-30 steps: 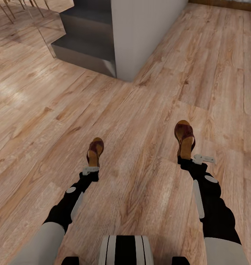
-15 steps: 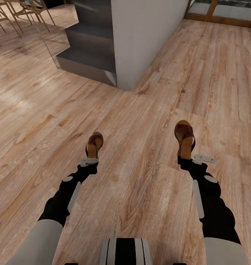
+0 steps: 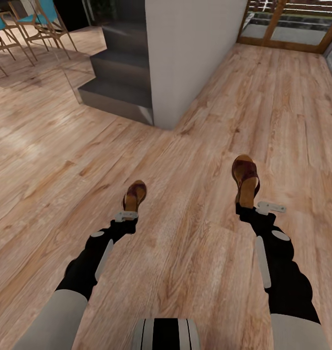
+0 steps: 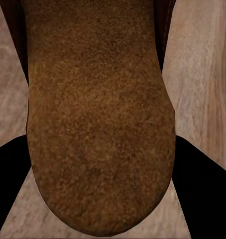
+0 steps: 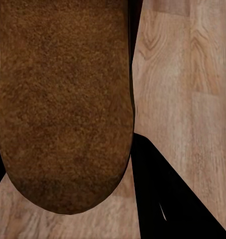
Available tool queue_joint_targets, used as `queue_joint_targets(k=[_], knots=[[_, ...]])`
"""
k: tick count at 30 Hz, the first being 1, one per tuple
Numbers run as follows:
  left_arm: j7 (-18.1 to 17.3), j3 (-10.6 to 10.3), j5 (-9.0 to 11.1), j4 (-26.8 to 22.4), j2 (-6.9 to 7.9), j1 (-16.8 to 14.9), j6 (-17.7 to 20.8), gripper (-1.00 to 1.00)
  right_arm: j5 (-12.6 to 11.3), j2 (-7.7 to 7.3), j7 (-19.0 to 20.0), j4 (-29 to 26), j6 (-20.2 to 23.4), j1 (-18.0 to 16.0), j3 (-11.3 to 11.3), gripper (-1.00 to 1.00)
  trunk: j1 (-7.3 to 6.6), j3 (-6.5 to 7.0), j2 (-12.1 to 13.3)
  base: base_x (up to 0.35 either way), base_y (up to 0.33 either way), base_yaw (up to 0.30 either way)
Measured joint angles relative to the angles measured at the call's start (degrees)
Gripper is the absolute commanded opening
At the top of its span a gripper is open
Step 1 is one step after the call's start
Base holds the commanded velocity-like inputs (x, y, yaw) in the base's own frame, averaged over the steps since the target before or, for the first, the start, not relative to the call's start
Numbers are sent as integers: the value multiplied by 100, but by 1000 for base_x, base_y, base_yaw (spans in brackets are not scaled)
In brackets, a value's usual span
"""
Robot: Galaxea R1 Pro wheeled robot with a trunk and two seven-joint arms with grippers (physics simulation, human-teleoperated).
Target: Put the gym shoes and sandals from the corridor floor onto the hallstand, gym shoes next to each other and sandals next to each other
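A: What do you have in your left gripper [image 3: 129, 214] now?

B: You hold one sandal [image 3: 135, 195] there. The gripper is clamped on its heel end, and the toe points away from you, over the floor [image 3: 195, 253]. In the left wrist view the tan sole [image 4: 100, 119] lies between the two dark fingers [image 4: 200, 191], very close to the camera.

A: And the right gripper [image 3: 249, 210]?

B: It is the same. Your right gripper is closed on the heel end of the other sandal [image 3: 246, 177]. You can see its dark reddish strap at the far end. In the right wrist view its sole [image 5: 63, 104] covers most of the picture, with one black finger [image 5: 168, 199] beside it.

A: Are the two sandals close together?

B: No, they are well apart, one in front of each arm. I cannot tell how high they are above the planks.

A: What is ahead of you?

B: A white wall corner [image 3: 190, 58] stands ahead, with dark grey steps [image 3: 119, 78] on its left side. Far left there are chairs with blue seats [image 3: 20, 24]. Far right there is a wood-framed door [image 3: 292, 29].
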Motion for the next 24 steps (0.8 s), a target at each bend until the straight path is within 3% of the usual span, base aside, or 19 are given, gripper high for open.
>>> queue_joint_targets(k=[24], knots=[[1,-61,6,36,-85,0,23,-100,6,2,0,6,0,1,1,-100,-62,552,32,0,0,-273]])
